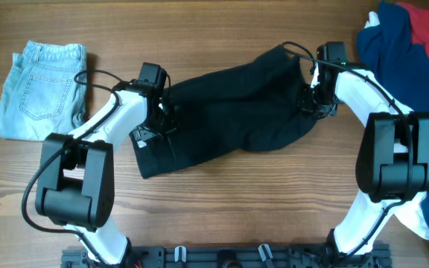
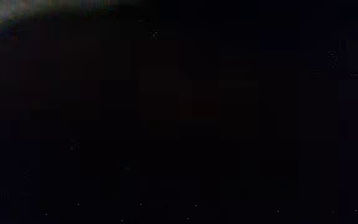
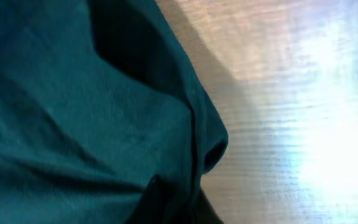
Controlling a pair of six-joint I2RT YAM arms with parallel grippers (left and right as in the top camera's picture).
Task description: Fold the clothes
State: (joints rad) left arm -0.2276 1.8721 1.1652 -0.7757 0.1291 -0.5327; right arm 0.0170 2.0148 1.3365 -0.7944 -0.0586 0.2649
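Note:
The large black garment [image 1: 229,112] lies spread across the middle of the wooden table, stretched between my two grippers. My left gripper [image 1: 161,117] sits on its left end. The left wrist view is almost wholly dark, so those jaws do not show. My right gripper [image 1: 313,103] is at the garment's right end. In the right wrist view the cloth [image 3: 73,124] fills the left side, and its edge runs down between my dark fingertips [image 3: 185,205], which are closed on it.
Folded light-blue denim [image 1: 39,89] lies at the far left. A navy garment [image 1: 397,45] with a red one [image 1: 427,26] on it is heaped at the far right corner. Bare wooden table [image 3: 303,93] shows to the right of the cloth.

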